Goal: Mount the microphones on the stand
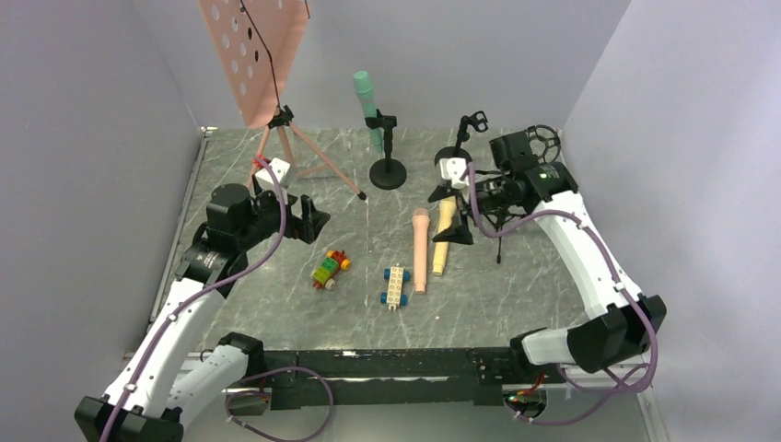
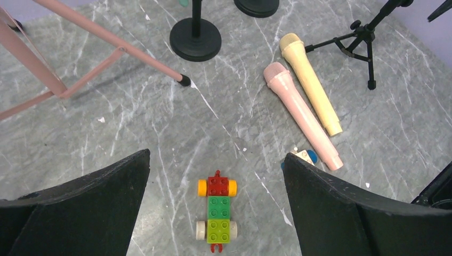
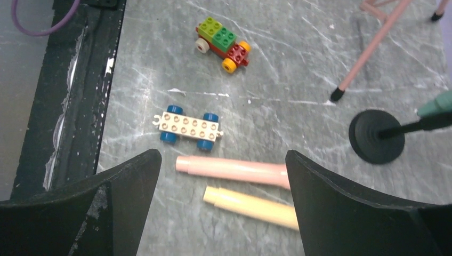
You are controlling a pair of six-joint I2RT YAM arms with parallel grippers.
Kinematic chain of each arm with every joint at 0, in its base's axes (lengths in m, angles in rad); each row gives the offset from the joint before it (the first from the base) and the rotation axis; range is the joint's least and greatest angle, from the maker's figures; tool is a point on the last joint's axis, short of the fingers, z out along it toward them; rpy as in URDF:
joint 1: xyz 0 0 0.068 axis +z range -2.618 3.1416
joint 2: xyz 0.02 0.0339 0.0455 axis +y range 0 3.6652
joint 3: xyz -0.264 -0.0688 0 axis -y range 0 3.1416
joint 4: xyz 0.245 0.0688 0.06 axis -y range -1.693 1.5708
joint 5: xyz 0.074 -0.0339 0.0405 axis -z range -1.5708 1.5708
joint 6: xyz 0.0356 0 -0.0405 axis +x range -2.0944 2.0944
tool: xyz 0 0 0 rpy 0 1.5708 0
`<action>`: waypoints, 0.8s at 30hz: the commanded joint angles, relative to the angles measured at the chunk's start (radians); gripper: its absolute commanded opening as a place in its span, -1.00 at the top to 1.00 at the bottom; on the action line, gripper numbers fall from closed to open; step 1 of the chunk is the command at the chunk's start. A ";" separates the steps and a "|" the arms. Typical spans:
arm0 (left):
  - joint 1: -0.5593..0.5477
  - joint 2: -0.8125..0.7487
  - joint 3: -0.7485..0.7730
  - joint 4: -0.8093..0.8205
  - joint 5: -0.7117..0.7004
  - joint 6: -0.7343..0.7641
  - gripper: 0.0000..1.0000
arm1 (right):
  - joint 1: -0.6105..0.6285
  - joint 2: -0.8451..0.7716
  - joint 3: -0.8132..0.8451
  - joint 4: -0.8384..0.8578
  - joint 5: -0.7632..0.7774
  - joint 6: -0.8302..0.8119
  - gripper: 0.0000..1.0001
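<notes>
The mint green microphone (image 1: 367, 103) stands clipped in a black round-base stand (image 1: 388, 173). The salmon pink microphone (image 1: 421, 250) and the tan-yellow microphone (image 1: 443, 241) lie side by side on the table, heads toward the back. Both also show in the left wrist view, pink (image 2: 301, 114) and yellow (image 2: 312, 82). My right gripper (image 1: 448, 215) is open and empty above the yellow microphone's head end. In its wrist view (image 3: 223, 153) the pink (image 3: 234, 169) and yellow (image 3: 250, 205) handles lie between its fingers. My left gripper (image 1: 313, 219) is open and empty, hovering left of centre (image 2: 217, 154).
A red-green brick car (image 2: 216, 208) lies under my left gripper. A white brick car with blue wheels (image 1: 395, 285) lies beside the pink microphone's tail. A second round-base stand (image 1: 453, 155) with an empty clip and a black tripod stand (image 2: 362, 37) are at the back right. A pink music stand (image 1: 253, 55) is at the back left.
</notes>
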 commanded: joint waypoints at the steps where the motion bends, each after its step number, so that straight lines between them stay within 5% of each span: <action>1: 0.007 -0.008 0.040 -0.004 -0.007 0.066 -0.99 | -0.084 -0.051 0.004 -0.156 -0.036 -0.118 -0.84; 11: 0.010 -0.066 -0.041 0.034 -0.015 0.073 -0.99 | -0.410 -0.245 -0.152 -0.216 -0.094 -0.135 -0.86; 24: 0.013 -0.083 -0.041 0.030 0.007 0.081 -0.99 | -0.733 -0.333 -0.281 0.064 -0.096 0.187 -0.86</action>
